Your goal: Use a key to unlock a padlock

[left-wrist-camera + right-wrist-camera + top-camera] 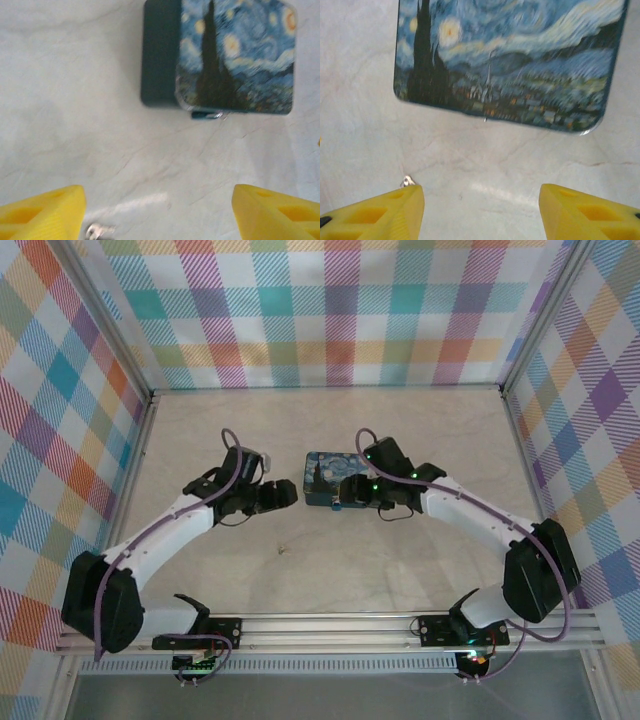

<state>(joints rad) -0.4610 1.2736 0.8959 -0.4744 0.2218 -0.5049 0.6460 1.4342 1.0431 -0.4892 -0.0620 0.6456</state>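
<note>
While both jaws stand spread, left wrist shows dark side of box (220, 55), key (97, 230).

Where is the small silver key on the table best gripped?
Probably from straight above, pinching across its narrow width: the key seems to lie flat on the table, beside the open left gripper, leaving no raised part to grasp.

Key (98, 230): tiny silvery sliver, lying flat on pale tabletop (75, 100), well apart from blue painted box (235, 55).
</note>
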